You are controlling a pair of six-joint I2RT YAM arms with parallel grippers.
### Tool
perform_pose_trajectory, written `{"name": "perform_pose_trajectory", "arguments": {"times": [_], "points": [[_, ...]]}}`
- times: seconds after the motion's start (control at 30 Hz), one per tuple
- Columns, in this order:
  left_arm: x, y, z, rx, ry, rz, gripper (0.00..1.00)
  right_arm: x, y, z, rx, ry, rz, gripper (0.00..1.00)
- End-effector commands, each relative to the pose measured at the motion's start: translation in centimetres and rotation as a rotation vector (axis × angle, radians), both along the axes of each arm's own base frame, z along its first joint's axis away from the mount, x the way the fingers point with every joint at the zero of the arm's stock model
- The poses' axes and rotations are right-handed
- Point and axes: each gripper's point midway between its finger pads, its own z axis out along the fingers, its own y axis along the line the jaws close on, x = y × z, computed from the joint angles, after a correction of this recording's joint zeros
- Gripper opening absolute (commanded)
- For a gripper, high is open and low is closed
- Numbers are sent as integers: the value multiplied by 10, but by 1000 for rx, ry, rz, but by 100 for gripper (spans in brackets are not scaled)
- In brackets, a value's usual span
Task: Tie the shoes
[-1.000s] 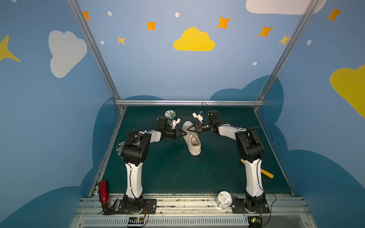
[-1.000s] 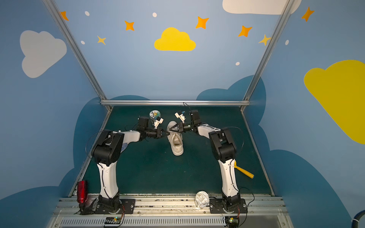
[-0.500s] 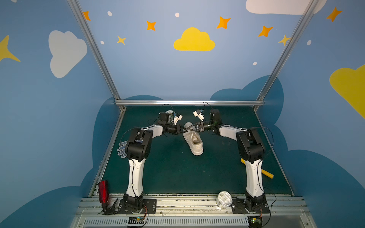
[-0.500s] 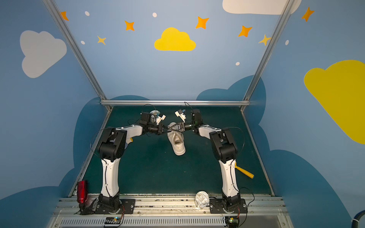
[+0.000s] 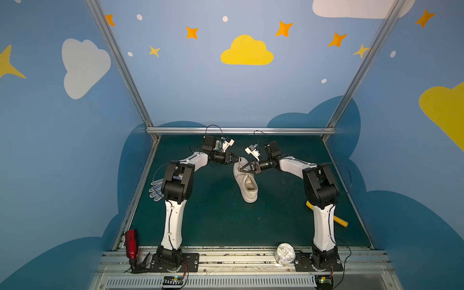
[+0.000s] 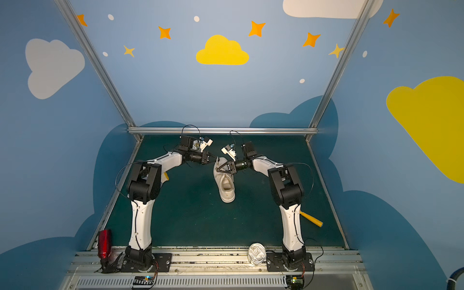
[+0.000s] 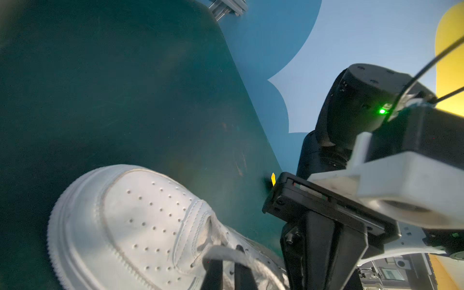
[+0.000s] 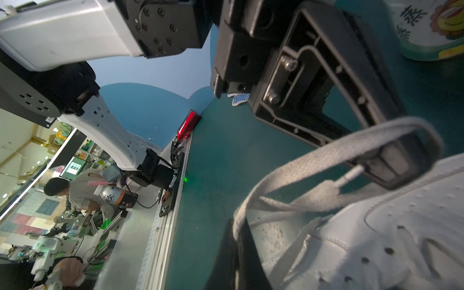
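My right claw (image 8: 239, 233) was clamped shut on the lace (image 8: 326, 148). The lace ran out from between its jaws as a loop hooked round the fingertips (image 8: 391, 163) of my left claw (image 7: 228, 263). Those left jaws stood only a sliver apart, and I could not tell whether they pinched the lace or merely carried it. In both top views the two claws met tip to tip at the centre of the frame, over the upper end of the shoe (image 5: 247, 184). The left came in from the upper left and the right from the right, with the right tip a touch nearer the lacing. The shoe sat sole down, its long axis running up and down the frame with a slight lean: toe at the top under my claws, heel toward the lower right. I judged the next pull would have to go across that axis, one claw to each side. The dark green tabletop (image 5: 213, 221) also carried a dotted glove (image 5: 157, 190) at its left edge and a yellow handle (image 5: 340, 220) at the lower right. Along the bottom rail were a red bottle (image 5: 131, 243) and a white can (image 5: 285, 253). Beyond the back rail (image 5: 241, 130) rose blue walls painted with clouds and stars.
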Motion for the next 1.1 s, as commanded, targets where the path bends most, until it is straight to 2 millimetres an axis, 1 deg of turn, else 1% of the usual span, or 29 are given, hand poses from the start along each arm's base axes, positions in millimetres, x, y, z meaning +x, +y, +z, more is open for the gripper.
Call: {"name": "perform_pose_trajectory", "arguments": {"times": [0.0,0.07,0.1,0.13,0.2,0.3,0.33,0.37,0.47,0.53,0.67,0.83,0.97,1.07], "points": [[-5,8,13,-17,-9,1,14,-15,0,26,-17,-158,62,0],[-7,13,15,-5,-16,29,16,-17,1,28,-15,-147,80,0],[-7,16,18,-3,-20,48,22,-17,1,28,-14,-138,83,0],[-8,21,18,1,-16,74,26,-18,2,29,-6,-130,88,0],[-12,30,22,5,-17,114,29,-15,3,30,6,-106,88,0],[-24,45,29,46,-51,169,37,-13,3,31,9,-99,78,0],[-29,51,30,62,-57,186,45,-13,4,32,19,-111,78,0],[-33,57,29,80,-55,207,52,-12,3,32,18,-88,65,0],[-47,74,21,115,-9,247,55,-10,3,33,28,-88,56,0],[-57,80,17,117,7,258,58,-13,2,32,31,-101,63,0],[-75,80,14,109,35,244,58,-21,0,29,30,-118,97,0],[-94,82,0,129,70,244,58,-36,-4,20,-45,-134,166,0],[-97,83,-6,136,88,242,58,-50,-5,11,-120,-161,236,0],[-94,82,-10,143,92,235,58,-60,-4,4,-155,-184,279,0]]}}
